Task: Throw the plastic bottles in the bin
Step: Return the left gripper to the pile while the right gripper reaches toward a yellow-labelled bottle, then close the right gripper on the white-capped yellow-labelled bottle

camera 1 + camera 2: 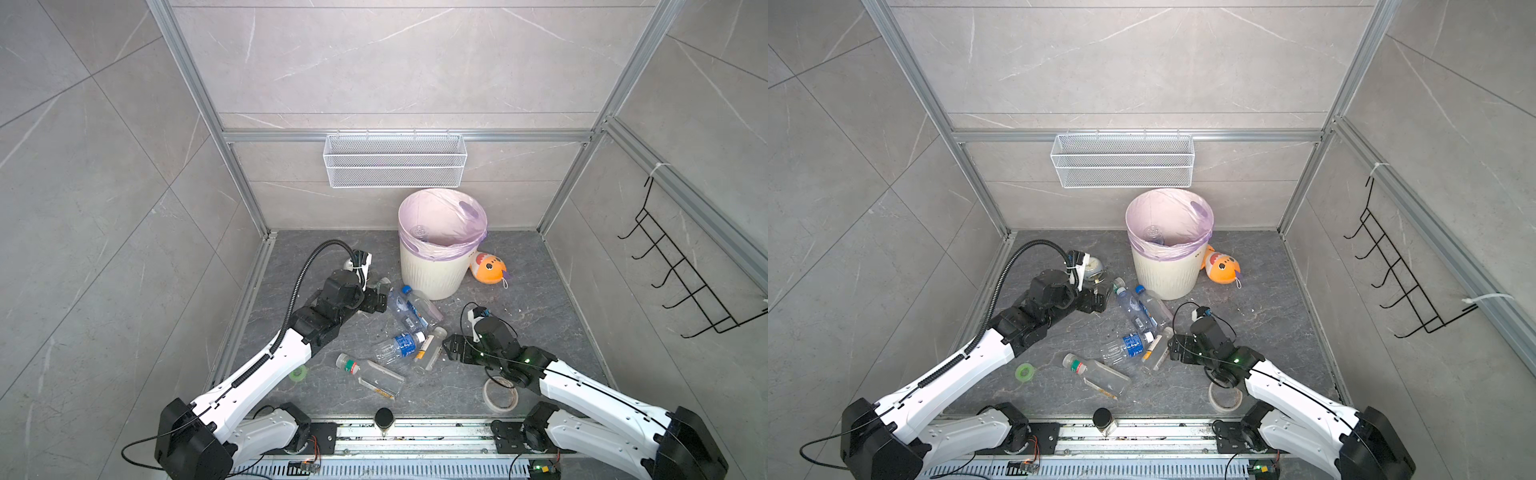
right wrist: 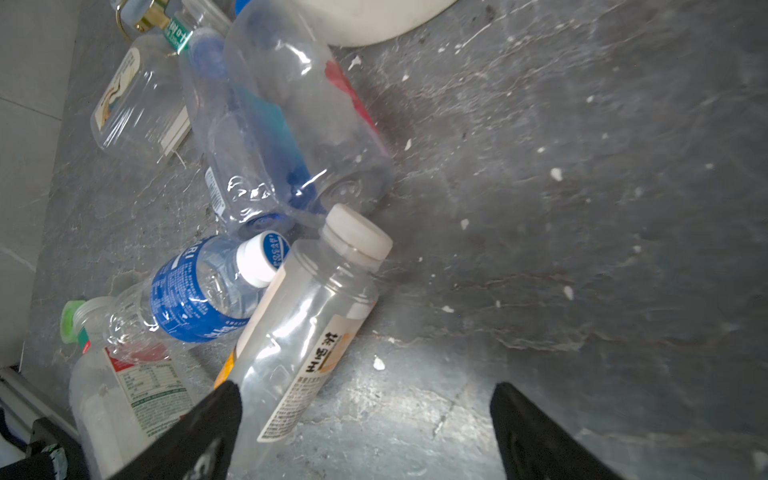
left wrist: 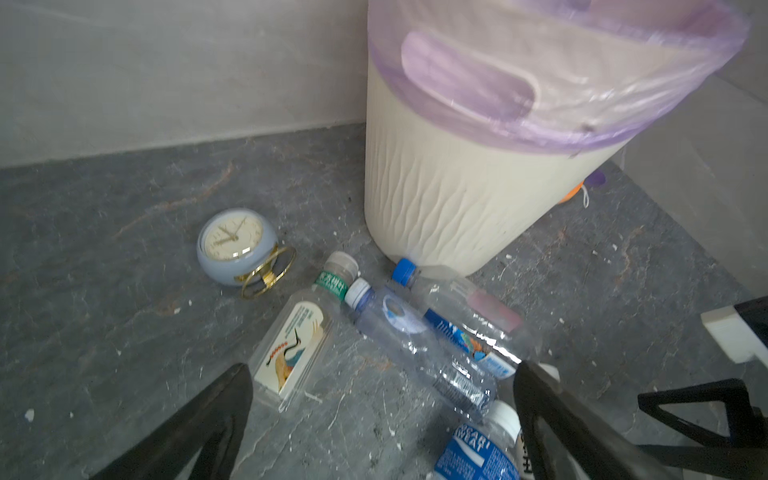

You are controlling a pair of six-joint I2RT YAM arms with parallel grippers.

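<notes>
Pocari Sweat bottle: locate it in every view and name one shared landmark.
In a top view: Pocari Sweat bottle, lying below the bin in the picture.
In a top view: same spot.
Left wrist: nearest the camera, partly cut off.
Right wrist: beside the yellow-labelled bottle, label showing.
Shared landmark: the bin, in all four.

- top views: high, looking down, whole scene, nearly identical
- left wrist: low, close, faces bin
- right wrist: low, close; shares bottles with left wrist

Clock, orange plush toy, green tape and white tape lie scattered.
</notes>
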